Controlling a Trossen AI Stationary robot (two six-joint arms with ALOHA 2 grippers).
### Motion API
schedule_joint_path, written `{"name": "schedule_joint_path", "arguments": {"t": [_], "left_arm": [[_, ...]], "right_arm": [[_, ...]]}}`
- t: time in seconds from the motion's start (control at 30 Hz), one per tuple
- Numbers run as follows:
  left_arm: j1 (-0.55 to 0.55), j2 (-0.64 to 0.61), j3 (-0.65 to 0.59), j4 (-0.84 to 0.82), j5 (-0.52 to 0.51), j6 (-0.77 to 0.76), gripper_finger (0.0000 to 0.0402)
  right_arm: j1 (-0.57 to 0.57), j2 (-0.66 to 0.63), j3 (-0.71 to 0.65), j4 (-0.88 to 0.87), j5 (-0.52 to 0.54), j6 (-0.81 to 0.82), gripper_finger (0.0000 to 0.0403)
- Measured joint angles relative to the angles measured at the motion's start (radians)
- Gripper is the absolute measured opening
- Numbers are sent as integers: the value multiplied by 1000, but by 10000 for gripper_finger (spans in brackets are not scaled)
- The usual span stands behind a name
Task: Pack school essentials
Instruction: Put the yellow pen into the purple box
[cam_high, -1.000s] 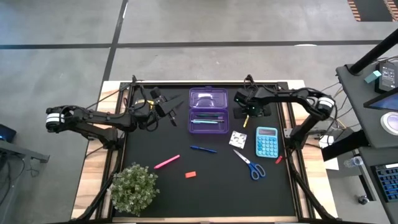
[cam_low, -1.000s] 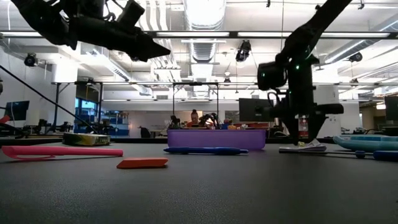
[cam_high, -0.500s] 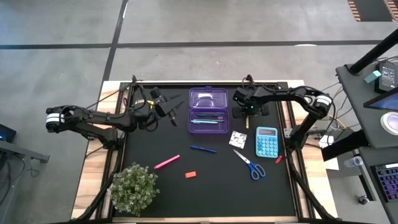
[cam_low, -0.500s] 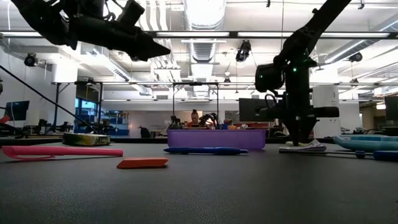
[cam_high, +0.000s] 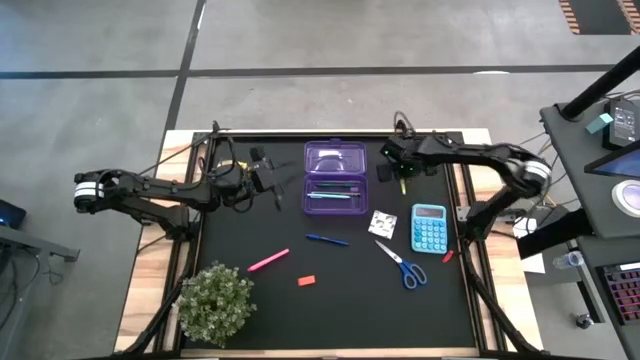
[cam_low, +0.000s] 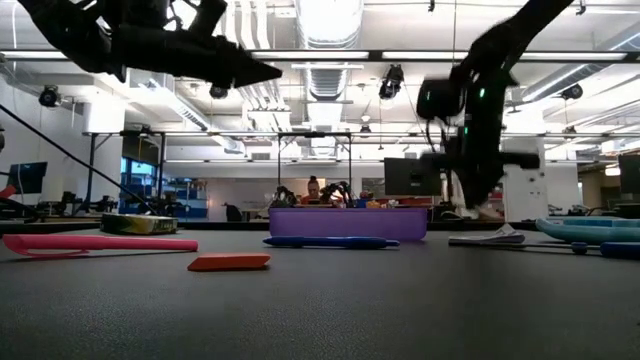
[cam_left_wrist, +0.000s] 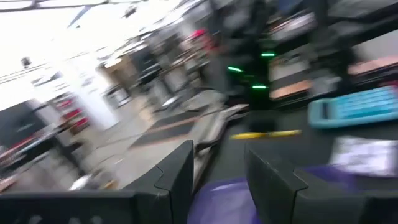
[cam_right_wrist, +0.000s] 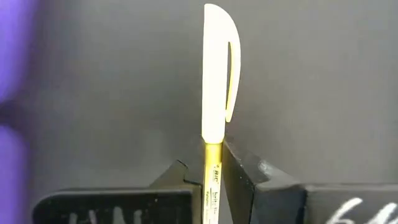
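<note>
My right gripper (cam_high: 400, 176) hangs just right of the open purple pencil case (cam_high: 335, 178) and is shut on a yellow pen (cam_right_wrist: 216, 87). In the low view it (cam_low: 470, 203) stands above the mat. My left gripper (cam_high: 279, 186) hovers open left of the case, its fingers (cam_left_wrist: 180, 171) pointing level toward it with nothing between them. On the black mat lie a blue pen (cam_high: 327, 240), a pink marker (cam_high: 268, 261), a red eraser (cam_high: 306, 281), blue-handled scissors (cam_high: 402, 264) and a white patterned square (cam_high: 381, 222). Pens lie inside the case. My right gripper pinches the yellow pen's barrel (cam_right_wrist: 212, 163), just below the pale cap, between its two fingers. The fingers slant down from above and lie across the pen. The capped end (cam_right_wrist: 217, 56) sticks out past the fingertips, and the pen is clear of the mat.
A teal calculator (cam_high: 429, 227) lies right of the patterned square, with a small red piece (cam_high: 448, 256) beside it. A bushy potted plant (cam_high: 216, 300) stands at the near left corner. The blue pen and red eraser lie between the case and the near edge.
My right gripper has shut on the yellow pen, which lay on the mat right of the case, and has risen with it, lifting it clear. My left gripper has swung its fingers a little while staying in place.
</note>
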Motion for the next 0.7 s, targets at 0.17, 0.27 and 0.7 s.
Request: {"name": "schedule_joint_path", "arguments": {"t": [0.17, 0.27, 0.7], "left_arm": [[21, 0, 0, 9, 158, -23, 123], [36, 0, 0, 8, 162, -26, 123], [58, 5, -3, -4, 24, -83, 123]], "right_arm": [[78, -152, -36, 149, 111, -131, 23], [155, -223, -98, 426, 139, -295, 23], [287, -199, -99, 793, 121, -729, 23]]}}
